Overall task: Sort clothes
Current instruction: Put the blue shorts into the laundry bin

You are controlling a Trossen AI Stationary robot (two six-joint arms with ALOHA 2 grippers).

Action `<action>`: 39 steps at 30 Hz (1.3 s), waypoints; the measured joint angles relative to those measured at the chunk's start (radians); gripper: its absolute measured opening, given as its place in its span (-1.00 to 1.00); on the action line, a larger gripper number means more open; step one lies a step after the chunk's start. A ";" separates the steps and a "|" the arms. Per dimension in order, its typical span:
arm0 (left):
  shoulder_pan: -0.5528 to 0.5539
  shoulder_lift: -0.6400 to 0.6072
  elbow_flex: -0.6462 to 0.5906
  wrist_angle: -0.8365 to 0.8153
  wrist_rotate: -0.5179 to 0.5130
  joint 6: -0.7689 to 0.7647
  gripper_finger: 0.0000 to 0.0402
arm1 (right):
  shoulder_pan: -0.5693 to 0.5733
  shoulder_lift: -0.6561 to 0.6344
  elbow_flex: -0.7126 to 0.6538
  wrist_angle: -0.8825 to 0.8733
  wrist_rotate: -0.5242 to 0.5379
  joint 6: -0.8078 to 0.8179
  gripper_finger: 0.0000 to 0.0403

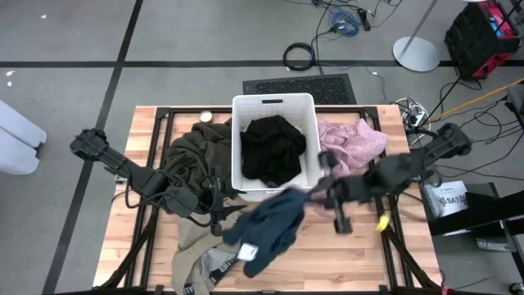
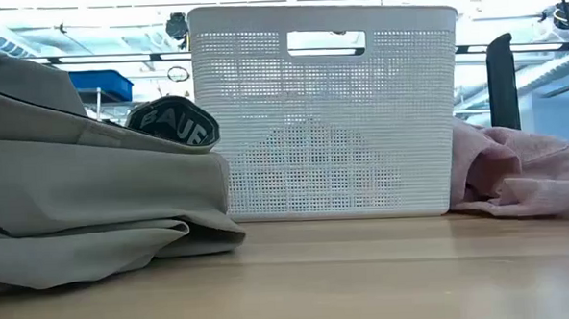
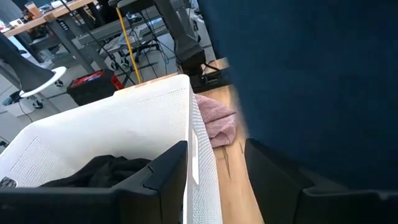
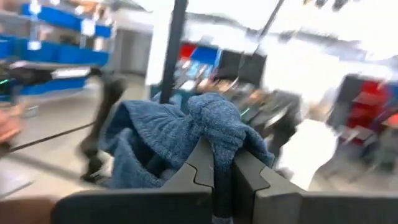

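We see two matte black arms, chunky jointed links. Left gripper [image 3: 214, 180]: broad angular black fingers [image 3: 165, 171], flat faces. Right gripper [image 4: 222, 177]: dark grey fingers, stepped notched inner edges. Yellow tag behind right claw.

Clothes and bin — colours on the wooden table

Navy-teal garment [image 1: 270, 225], black one [image 1: 273, 147] in the white perforated bin [image 1: 274, 103], pale pink [image 1: 354, 141], dark olive [image 1: 196, 152], beige [image 1: 201, 258] with a dark lettered waistband — white letters.

Grey floor [image 1: 82, 49] crossed by dark tape lines; coiled black cable [image 1: 300, 56] top centre, round white stand base [image 1: 416, 54] and red case [image 1: 485, 33] upper right.
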 joint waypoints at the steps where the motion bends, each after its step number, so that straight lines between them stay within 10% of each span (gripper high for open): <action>1: 0.000 0.000 0.000 0.000 0.000 0.000 -0.15 | -0.022 -0.023 0.000 0.006 0.001 -0.030 -0.96; 14: 0.000 0.000 0.000 0.000 0.000 0.000 -0.15 | -0.406 -0.111 0.001 -0.104 -0.014 -0.016 -0.96; 25: 0.000 0.000 0.000 -0.002 0.000 0.000 -0.15 | -0.631 0.079 0.001 -0.221 -0.319 0.197 -0.96; 39: 0.000 0.000 0.000 -0.034 0.001 -0.001 -0.15 | -0.840 0.255 0.001 -0.522 -0.317 0.336 -0.96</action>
